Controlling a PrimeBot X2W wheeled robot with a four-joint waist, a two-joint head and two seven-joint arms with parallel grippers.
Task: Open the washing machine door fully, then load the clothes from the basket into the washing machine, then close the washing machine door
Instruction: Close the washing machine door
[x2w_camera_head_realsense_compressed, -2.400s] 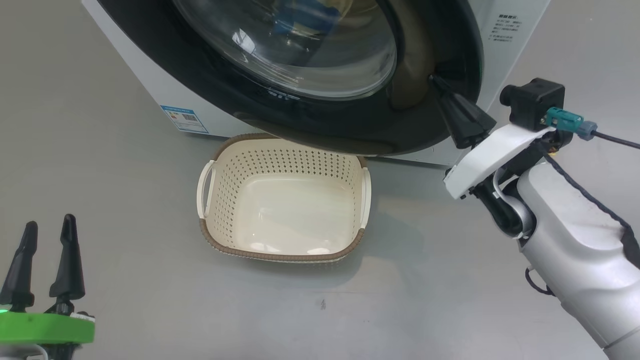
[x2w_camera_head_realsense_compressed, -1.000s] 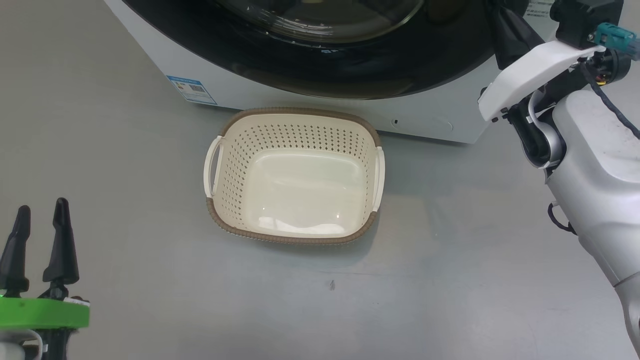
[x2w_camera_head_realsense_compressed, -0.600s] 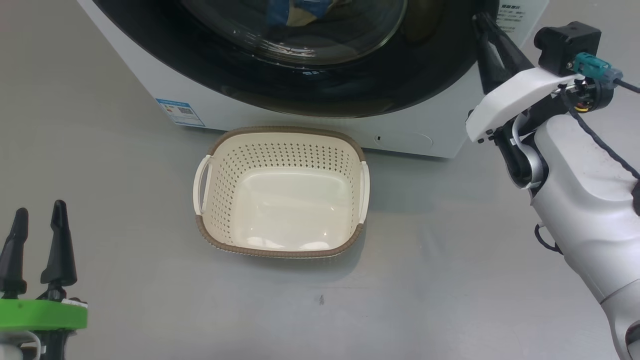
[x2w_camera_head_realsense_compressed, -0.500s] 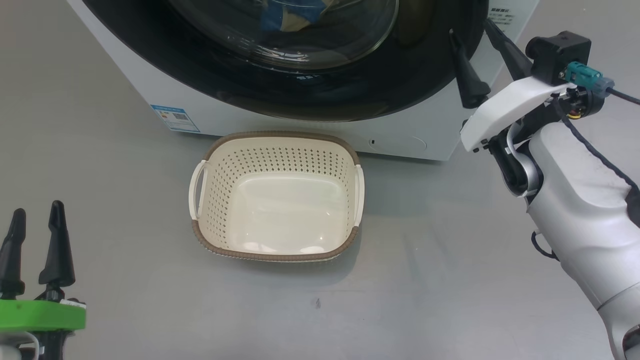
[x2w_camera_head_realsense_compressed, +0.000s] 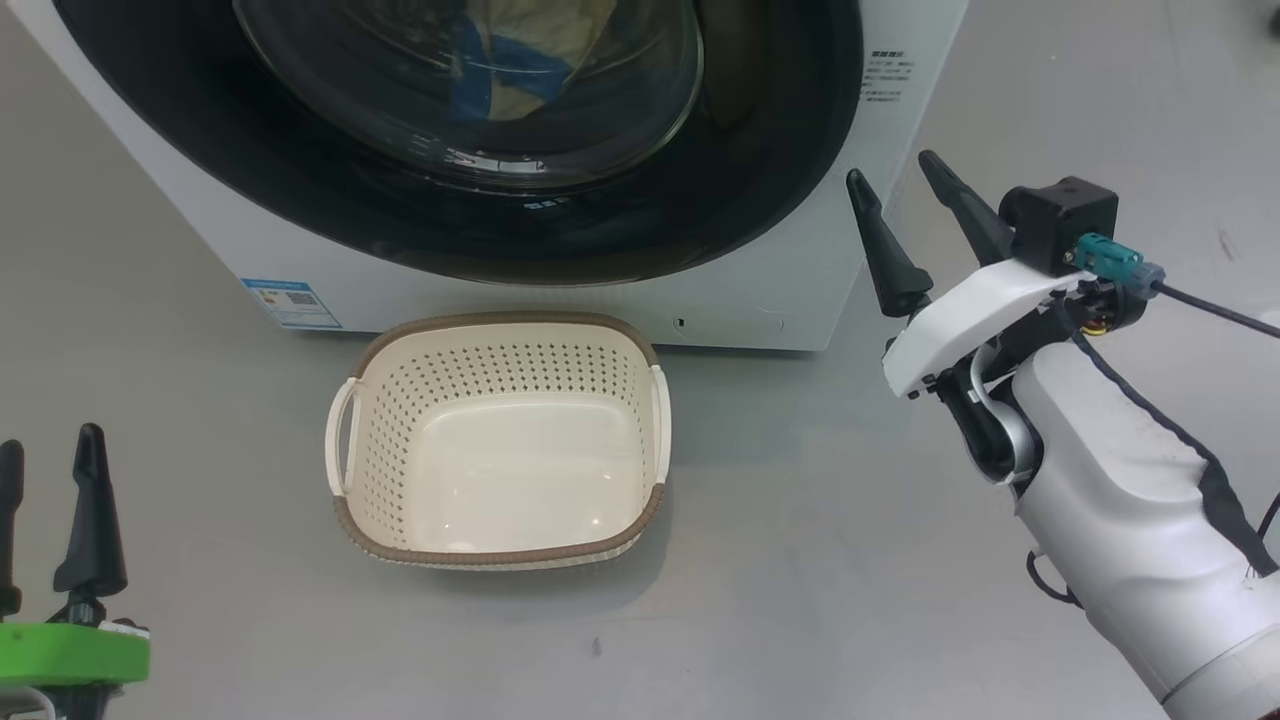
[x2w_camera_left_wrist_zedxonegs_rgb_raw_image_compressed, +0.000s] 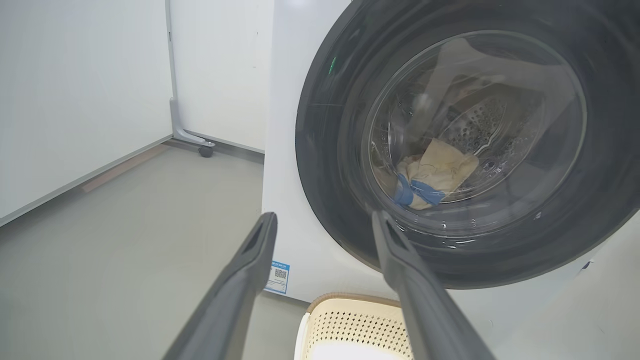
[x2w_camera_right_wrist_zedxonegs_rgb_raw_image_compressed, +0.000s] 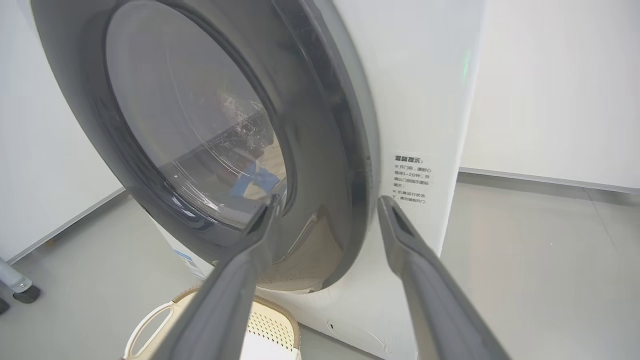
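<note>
The washing machine door (x2w_camera_head_realsense_compressed: 780, 150) lies flat against the front of the washing machine (x2w_camera_head_realsense_compressed: 750, 310), its glossy black rim flush with the white panel all the way round. Through the bulging glass the clothes (x2w_camera_left_wrist_zedxonegs_rgb_raw_image_compressed: 435, 175) sit low in the steel drum, a pale yellow bundle with a blue band. On the grey floor (x2w_camera_head_realsense_compressed: 800, 560) just before the washer stands the basket (x2w_camera_head_realsense_compressed: 500, 555), its smooth cream bottom bare, the far rim close under the door. A blue label sticker (x2w_camera_head_realsense_compressed: 290, 303) is on the washer's lower left corner and a small printed notice (x2w_camera_head_realsense_compressed: 885, 75) beside the door on the right. The right gripper (x2w_camera_head_realsense_compressed: 892, 166) hangs near the washer's right corner, fingers spread apart, holding nothing and touching nothing. The left gripper (x2w_camera_head_realsense_compressed: 48, 440) is well apart from the basket, low at the left, fingers likewise parted and empty
</note>
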